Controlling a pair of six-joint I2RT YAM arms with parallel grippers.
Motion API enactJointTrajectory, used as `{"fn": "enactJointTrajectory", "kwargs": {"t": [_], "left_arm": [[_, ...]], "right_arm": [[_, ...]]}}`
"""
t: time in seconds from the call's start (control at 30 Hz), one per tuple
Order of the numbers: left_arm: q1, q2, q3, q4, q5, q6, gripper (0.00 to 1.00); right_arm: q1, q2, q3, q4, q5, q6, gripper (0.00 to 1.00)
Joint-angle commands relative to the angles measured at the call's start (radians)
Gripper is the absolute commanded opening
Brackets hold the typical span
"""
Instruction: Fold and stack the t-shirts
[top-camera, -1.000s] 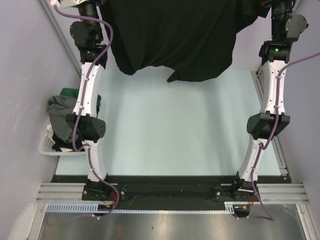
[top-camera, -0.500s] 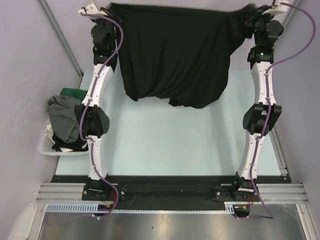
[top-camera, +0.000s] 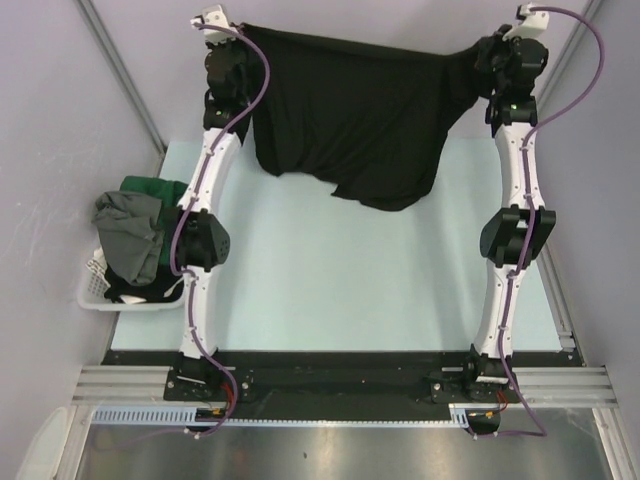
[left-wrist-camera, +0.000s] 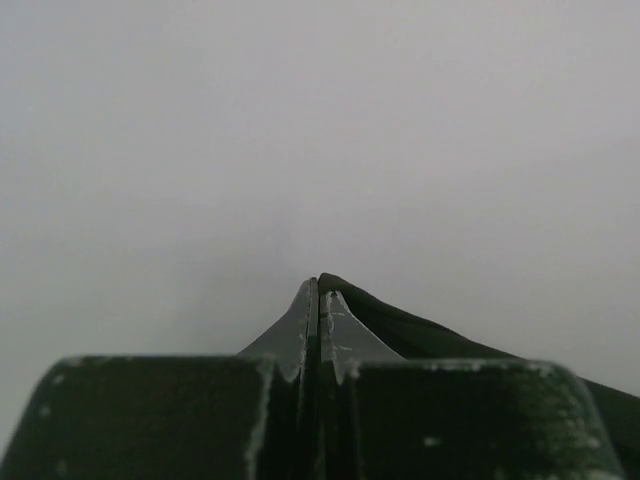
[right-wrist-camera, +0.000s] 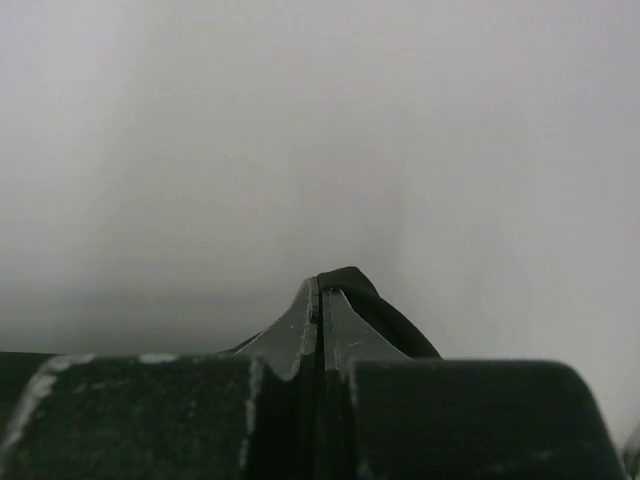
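Pale blue worktop (top-camera: 330, 280) lies nearest me, with a white basket (top-camera: 95, 290) at its left edge holding a grey t-shirt (top-camera: 125, 225) and a dark green t-shirt (top-camera: 150, 187). Farther back, my left pincer (left-wrist-camera: 318, 300) and right pincer (right-wrist-camera: 320, 300) each clamp a top corner of the black t-shirt (top-camera: 350, 110), which hangs stretched between them over the far end.

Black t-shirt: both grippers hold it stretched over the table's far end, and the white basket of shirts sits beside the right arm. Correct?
Wrong side: the top external view shows the white basket beside the left arm. The rest stands: the left gripper and right gripper hold the black t-shirt stretched over the far end.
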Motion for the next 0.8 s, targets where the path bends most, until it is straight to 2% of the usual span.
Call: {"fn": "enactJointTrajectory", "kwargs": {"t": [0.0,0.03,0.1,0.2,0.27,0.3,0.33,0.37,0.4,0.5,0.63,0.67,0.7,0.73,0.77], "left_arm": [[0.011,-0.127,-0.043,0.286,-0.029,0.035,0.00],[0.008,-0.155,-0.073,0.304,-0.023,0.055,0.00],[0.007,-0.230,-0.099,0.313,-0.005,0.090,0.00],[-0.004,-0.336,-0.192,0.353,0.012,0.154,0.00],[-0.010,-0.486,-0.370,0.443,0.010,0.177,0.00],[-0.010,-0.588,-0.437,0.479,-0.002,0.193,0.00],[-0.010,-0.629,-0.546,0.509,-0.014,0.197,0.00],[-0.008,-0.667,-0.585,0.529,-0.025,0.235,0.00],[-0.008,-0.703,-0.617,0.519,-0.029,0.249,0.00],[-0.008,-0.836,-0.751,0.436,-0.045,0.285,0.00],[-0.007,-1.009,-1.055,0.353,-0.106,0.274,0.00],[-0.007,-1.063,-1.096,0.262,-0.121,0.253,0.00],[-0.007,-1.094,-1.137,0.210,-0.134,0.206,0.00],[-0.007,-1.120,-1.219,0.159,-0.137,0.152,0.00],[-0.008,-1.182,-1.263,0.049,-0.143,0.065,0.00]], "right_arm": [[0.013,-0.056,0.118,0.229,-0.010,-0.047,0.00],[0.020,-0.090,0.092,0.302,-0.014,-0.073,0.00],[0.033,-0.179,0.017,0.343,-0.007,-0.103,0.00],[0.043,-0.284,-0.035,0.296,-0.013,-0.132,0.00],[0.049,-0.361,-0.100,0.268,-0.024,-0.163,0.00],[0.053,-0.450,-0.217,0.274,-0.022,-0.190,0.00],[0.053,-0.502,-0.277,0.288,-0.012,-0.199,0.00],[0.050,-0.544,-0.339,0.299,-0.005,-0.210,0.00],[0.046,-0.611,-0.402,0.277,-0.004,-0.215,0.00],[0.015,-0.681,-0.486,0.147,0.013,-0.212,0.00],[-0.035,-0.820,-0.673,0.008,0.091,-0.174,0.00],[-0.052,-0.843,-0.724,-0.020,0.146,-0.170,0.00],[-0.063,-0.869,-0.776,-0.057,0.182,-0.100,0.00],[-0.074,-0.903,-0.887,-0.074,0.212,-0.077,0.00],[-0.078,-0.952,-0.930,-0.098,0.246,-0.045,0.00]]}}
